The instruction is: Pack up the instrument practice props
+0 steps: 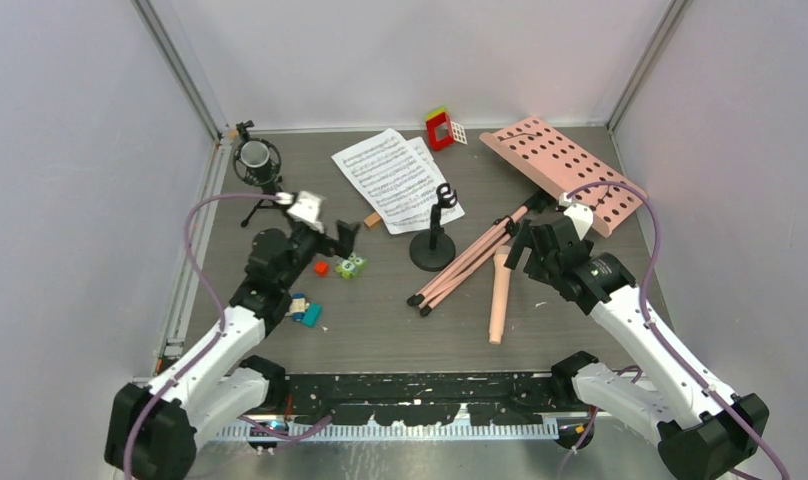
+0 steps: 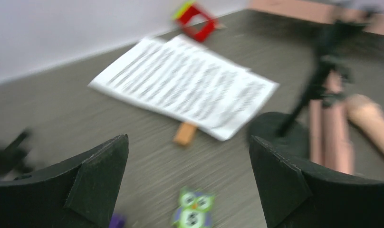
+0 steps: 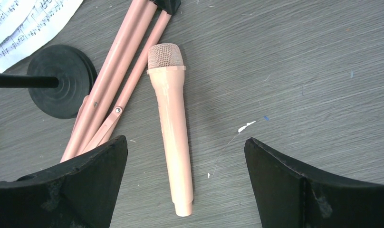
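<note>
Microphone (image 3: 173, 128) flat on the table (image 3: 299, 71), beneath the wide-apart, empty right gripper (image 3: 185, 145), at 3 o'clock of the music stand (image 3: 119, 80) legs. Left gripper (image 2: 187, 147) likewise spread, empty, sheet-music pages (image 2: 185, 85) at 12 o'clock of it.

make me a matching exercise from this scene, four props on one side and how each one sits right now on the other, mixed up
Things:
1. microphone
2. sheet-music pages
3. black round-base stand
4. pink music stand

States:
a. standing upright, clip at the top empty
b. tipped over on its side, tripod legs folded together
c. lying down alone, mesh head pointing toward the back
d. lying flat, sheets overlapping one another

Pairs: 1-c, 2-d, 3-a, 4-b
</note>
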